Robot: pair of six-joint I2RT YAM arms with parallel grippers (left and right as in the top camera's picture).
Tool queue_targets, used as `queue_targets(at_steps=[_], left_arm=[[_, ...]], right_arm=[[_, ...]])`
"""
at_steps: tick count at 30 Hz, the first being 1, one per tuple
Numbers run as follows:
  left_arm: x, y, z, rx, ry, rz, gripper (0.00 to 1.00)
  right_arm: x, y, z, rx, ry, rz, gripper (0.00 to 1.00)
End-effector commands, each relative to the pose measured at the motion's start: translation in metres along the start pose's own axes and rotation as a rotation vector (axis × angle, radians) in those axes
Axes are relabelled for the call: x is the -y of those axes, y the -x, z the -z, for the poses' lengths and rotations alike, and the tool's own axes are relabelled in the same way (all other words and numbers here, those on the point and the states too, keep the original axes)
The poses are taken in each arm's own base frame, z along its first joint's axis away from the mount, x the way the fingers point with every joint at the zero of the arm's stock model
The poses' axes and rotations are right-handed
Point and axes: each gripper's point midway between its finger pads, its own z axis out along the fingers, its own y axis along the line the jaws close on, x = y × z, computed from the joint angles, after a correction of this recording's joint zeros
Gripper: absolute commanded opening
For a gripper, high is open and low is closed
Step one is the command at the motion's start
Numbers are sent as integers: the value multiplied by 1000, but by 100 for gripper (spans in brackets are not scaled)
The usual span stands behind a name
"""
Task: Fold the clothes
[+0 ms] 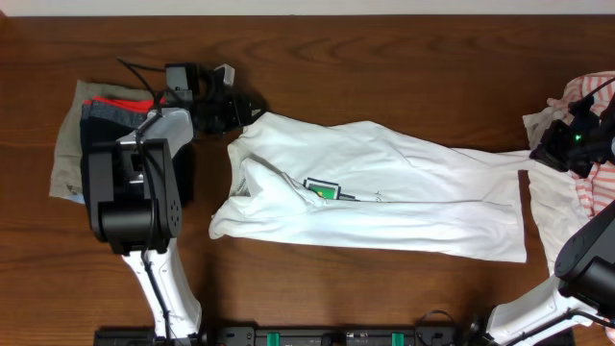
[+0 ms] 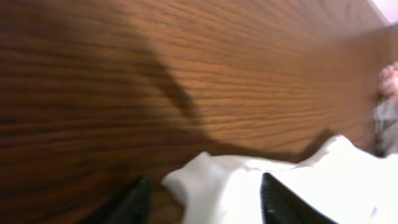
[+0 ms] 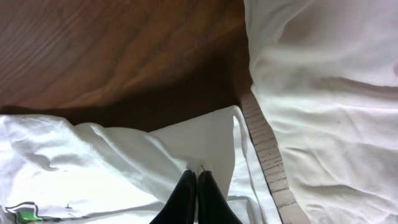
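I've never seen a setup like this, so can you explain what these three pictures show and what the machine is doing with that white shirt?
Two robot arms work at a wooden table. One picture looks down from above; the other two come from small cameras on each wrist. A white shirt with a little green chest print lies spread out. The left claw sits at the shirt's collar end with its fingers apart, cloth between them. The right claw is pinched shut at the shirt's other end. A folded stack sits at the left edge, and a white orange-striped garment is bunched at the right.
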Motion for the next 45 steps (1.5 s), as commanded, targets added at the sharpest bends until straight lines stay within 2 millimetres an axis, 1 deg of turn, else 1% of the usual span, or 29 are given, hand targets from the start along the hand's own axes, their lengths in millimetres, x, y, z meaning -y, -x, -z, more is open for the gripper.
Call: queue_targets(at_steps=[1,2,4,6,9,12,14,17,20,22,24,26,27,28,33,37,39,41,45], left_arm=[[20,-1,-5,-28,-96,7,34],[24,-3,-5,-38,-115,8,28],[26,-8,-5,-57,-126,23,15],[24,-12,-5,-73,-122,40,7],[23,-14,-1,-82,-116,57,6],[29,-10,11,-72,-114,34,6],[37,-5,23,-59,-114,9,6],[55,1,51,-36,-103,-25,6],[63,3,76,-22,-45,-20,6],[71,0,92,-21,-29,-10,6],[78,-5,102,-33,-26,6,6],[81,-15,108,-62,-16,34,6],[81,-24,109,-97,-12,65,6],[81,-28,109,-110,-9,77,6],[73,-65,114,-239,38,134,6],[54,-88,123,-325,168,150,6],[39,-98,130,-362,266,156,6],[33,-102,133,-377,303,160,6],[33,-105,134,-390,309,168,6]], right_arm=[[-13,2,9,26,18,16,3],[-13,2,9,25,18,16,2],[-13,2,9,26,18,16,2],[-13,2,9,26,18,16,2],[-12,2,9,25,18,17,2],[-12,2,9,26,18,17,2],[-12,2,9,26,18,17,2],[-12,2,9,23,17,20,2],[-10,1,9,19,9,20,2],[-7,0,9,17,-10,19,3],[-3,-1,9,13,-34,17,3],[-1,-3,10,7,-45,16,3],[0,-3,10,5,-48,15,3],[0,-3,10,4,-48,15,4],[3,-7,10,-11,-68,9,5],[21,-12,12,-30,-168,3,5],[31,-15,14,-41,-223,-1,6],[34,-16,14,-46,-237,-6,6],[37,-18,14,-48,-237,-25,6]])
